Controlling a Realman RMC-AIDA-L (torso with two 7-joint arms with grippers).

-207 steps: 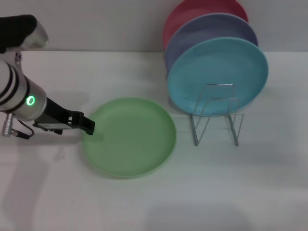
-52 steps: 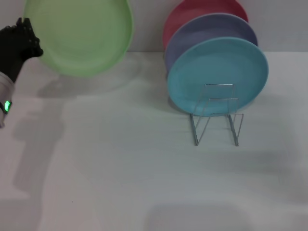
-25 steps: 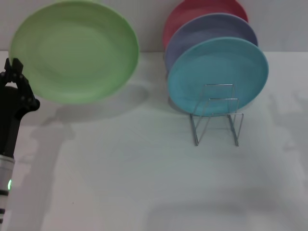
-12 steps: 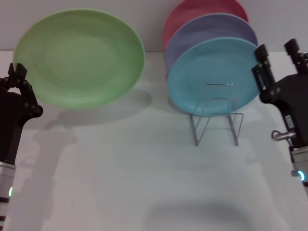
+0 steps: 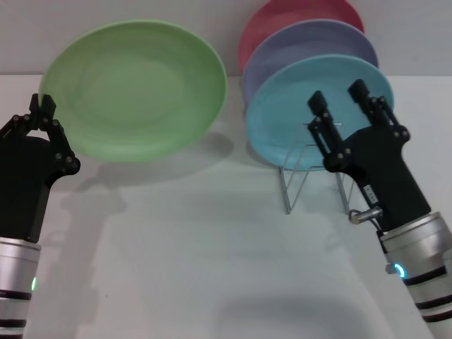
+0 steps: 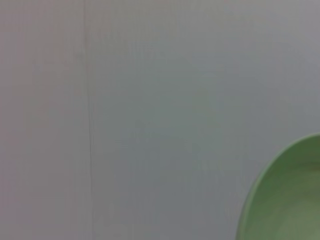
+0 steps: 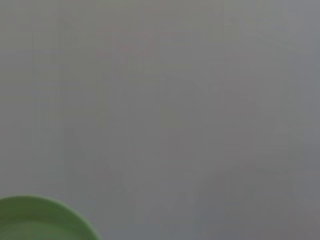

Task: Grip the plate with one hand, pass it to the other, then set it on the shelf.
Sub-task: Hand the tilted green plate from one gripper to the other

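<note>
The round, light green, matte plastic plate (image 5: 134,88) was held aloft and tilted, its concave face toward the camera, so that its free rim lay open to a second grasp. The left gripper (image 5: 44,121), black and two-fingered, was clamped on the plate's left edge, apparently at one small spot, though the contact itself was partly hidden. The plate extended up and inward from this gripper, clear of the white counter (image 5: 212,254). The right gripper (image 5: 342,107) stood with its fingers apart, raised in front of the thin silver wire shelf (image 5: 316,169), well apart from the plate. Its open jaws suggested readiness to receive the plate. Behind it, a turquoise-blue plate (image 5: 282,120), a lavender plate (image 5: 311,42) and a red plate (image 5: 296,13) stood upright.
</note>
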